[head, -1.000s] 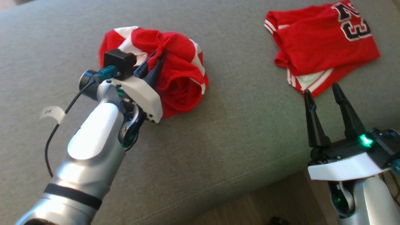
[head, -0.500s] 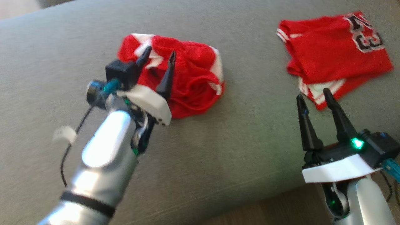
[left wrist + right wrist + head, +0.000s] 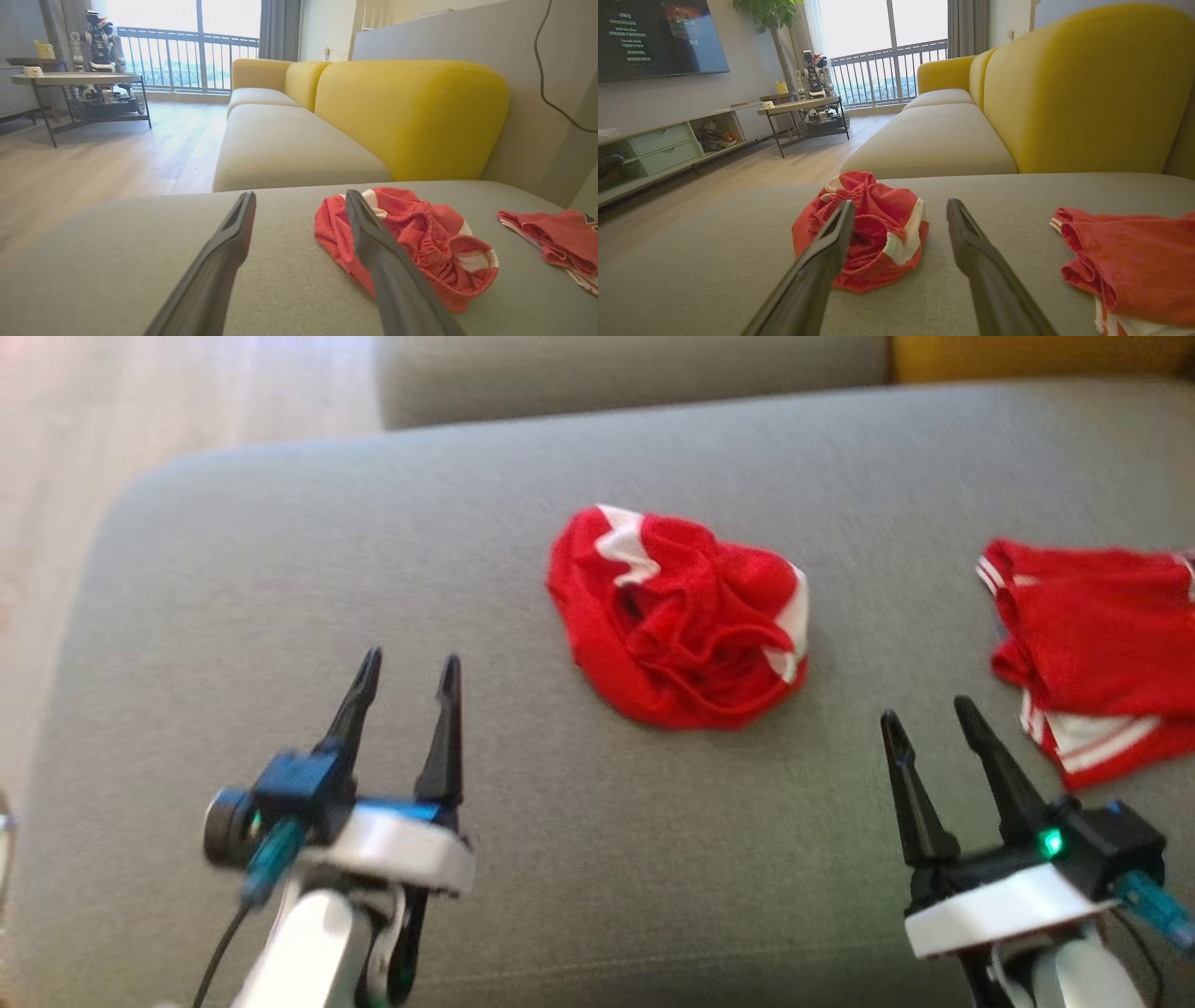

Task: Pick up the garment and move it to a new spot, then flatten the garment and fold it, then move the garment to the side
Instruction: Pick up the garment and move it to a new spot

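Red garment (image 3: 677,616) w/ white trim lies crumpled mid-way across the cushion (image 3: 280,569), nothing touching it. L gripper (image 3: 409,663) at near left, jaws wide, empty, well apart from the garment. R gripper (image 3: 924,711) at near right, also wide & empty, tips pointing btwn the garment and a red jersey (image 3: 1102,644) lying further right on the cushion. Yellow backrest (image 3: 411,116) behind, per wrist views.
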`<state>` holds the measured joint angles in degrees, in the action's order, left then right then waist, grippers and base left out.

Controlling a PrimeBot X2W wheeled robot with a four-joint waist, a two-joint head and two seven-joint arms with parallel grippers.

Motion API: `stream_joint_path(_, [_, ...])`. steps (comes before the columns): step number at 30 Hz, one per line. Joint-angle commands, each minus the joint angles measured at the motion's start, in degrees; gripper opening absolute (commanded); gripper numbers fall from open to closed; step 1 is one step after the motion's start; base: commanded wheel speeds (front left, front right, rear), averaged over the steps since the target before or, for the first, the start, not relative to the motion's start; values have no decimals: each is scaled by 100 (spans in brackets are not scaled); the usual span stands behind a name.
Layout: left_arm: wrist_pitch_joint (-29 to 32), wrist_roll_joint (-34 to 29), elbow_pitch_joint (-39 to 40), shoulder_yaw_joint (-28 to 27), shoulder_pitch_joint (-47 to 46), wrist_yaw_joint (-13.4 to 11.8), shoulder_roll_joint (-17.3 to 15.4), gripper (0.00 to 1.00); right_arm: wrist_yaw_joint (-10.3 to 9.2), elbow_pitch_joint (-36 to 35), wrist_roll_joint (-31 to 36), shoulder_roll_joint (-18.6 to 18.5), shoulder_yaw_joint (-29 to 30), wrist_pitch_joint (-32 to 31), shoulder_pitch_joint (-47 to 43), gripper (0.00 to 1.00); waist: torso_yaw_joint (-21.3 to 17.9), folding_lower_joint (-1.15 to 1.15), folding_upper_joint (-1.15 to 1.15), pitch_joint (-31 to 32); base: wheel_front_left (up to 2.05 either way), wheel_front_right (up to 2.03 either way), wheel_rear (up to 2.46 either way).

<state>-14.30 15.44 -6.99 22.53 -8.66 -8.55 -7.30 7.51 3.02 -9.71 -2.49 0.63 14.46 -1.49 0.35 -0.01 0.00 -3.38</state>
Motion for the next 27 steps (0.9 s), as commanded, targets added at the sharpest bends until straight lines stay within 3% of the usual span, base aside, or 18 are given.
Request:
stream_joint_path(1, [-69,-18,421,-358,56,-87,2,100,-2,-154,20,-39,-118,54,-15,100,322,1,0,331,0,0,0])
stream_joint_path(4, [-69,-236,959,-591,553,-195,86,100,-2,-139,93,-39,-127,54,-137,100,403,1,0,444,0,0,0])
stream_joint_path(9, [-69,-368,1466,-815,1203,-151,241,100,-2,-144,147,-39,-106,54,-288,100,437,1,0,563,0,0,0])
stream_joint_path(14, [-69,-812,1481,-914,1700,-158,277,100,-2,-126,186,-39,-159,54,-456,100,454,1,0,656,0,0,0])
stream_joint_path(27, [-70,-1096,1354,-1047,2036,7,358,100,-2,-84,189,-39,-162,54,-574,100,444,1,0,802,0,0,0])
